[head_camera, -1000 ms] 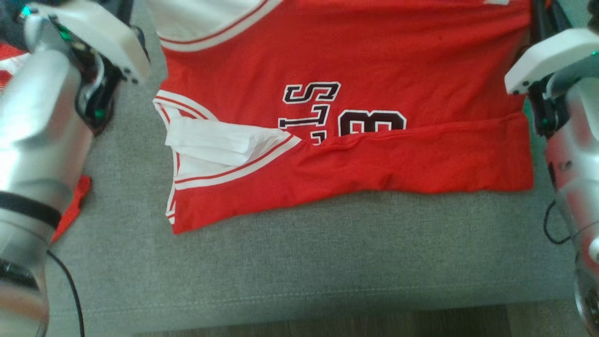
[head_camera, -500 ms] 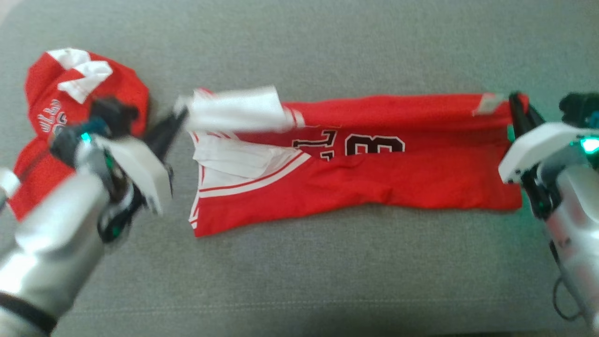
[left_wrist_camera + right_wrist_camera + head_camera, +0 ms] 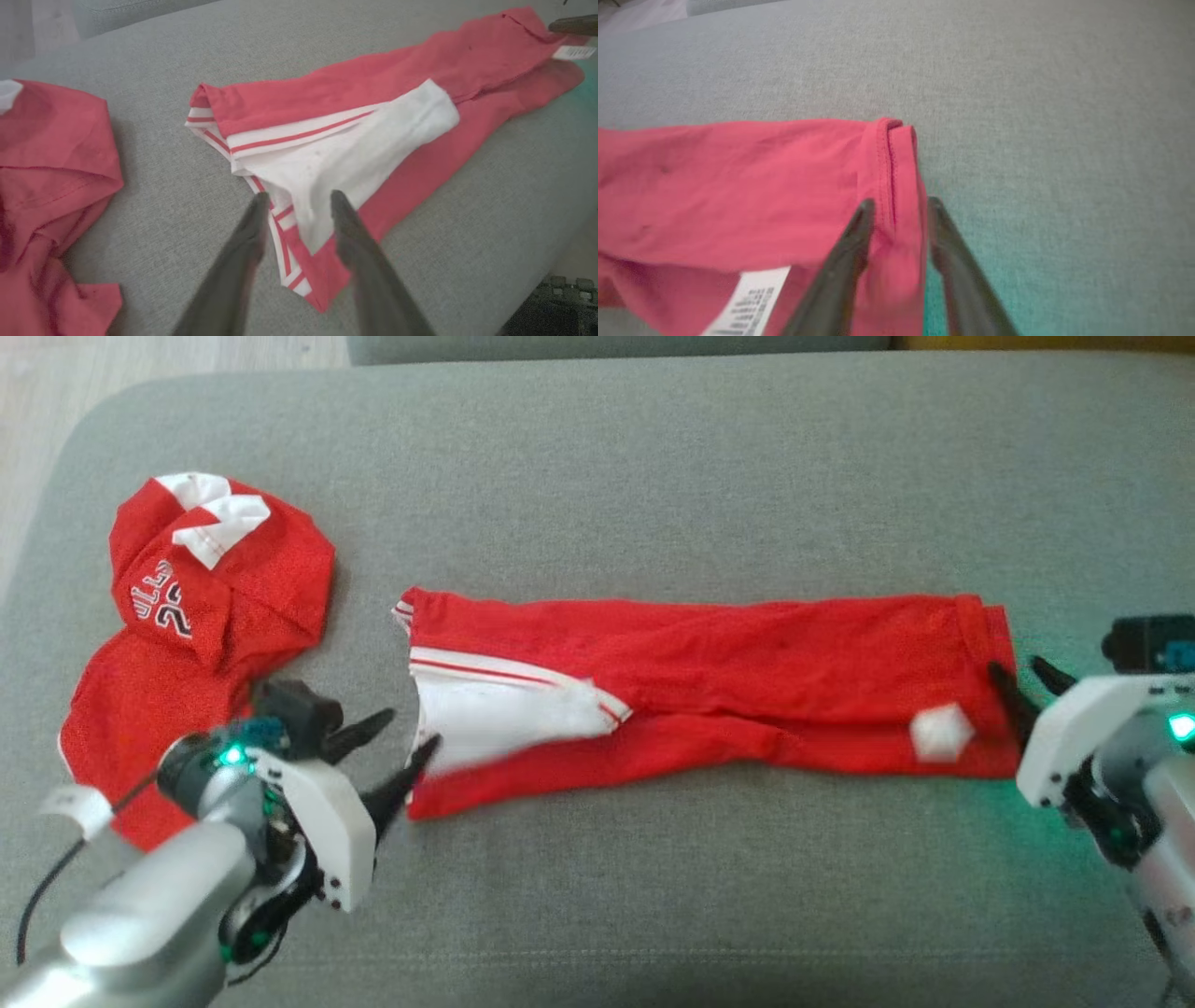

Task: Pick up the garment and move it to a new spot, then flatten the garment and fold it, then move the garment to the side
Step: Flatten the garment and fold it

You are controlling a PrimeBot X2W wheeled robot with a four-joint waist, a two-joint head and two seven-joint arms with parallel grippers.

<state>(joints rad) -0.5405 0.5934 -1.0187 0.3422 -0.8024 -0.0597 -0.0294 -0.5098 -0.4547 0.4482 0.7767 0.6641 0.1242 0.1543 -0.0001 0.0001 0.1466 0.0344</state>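
Head view: jersey (image 3: 747, 653) folded into a strip across cushion (image 3: 653, 476) middle, left gripper (image 3: 413, 728) and right gripper (image 3: 1016, 665) parted at its ends, gripping nothing; mid-fold step, likely next: pinch one end, carry over the other.

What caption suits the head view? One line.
Open left hand and right hand flank a folded red-and-white jersey on a grey fabric cushion.

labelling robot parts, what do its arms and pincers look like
The left forearm and right forearm are silver, each with a white wrist housing and a green light. The left pincer and right pincer have two long dark tapered fingers. A black cable trails off the left arm.
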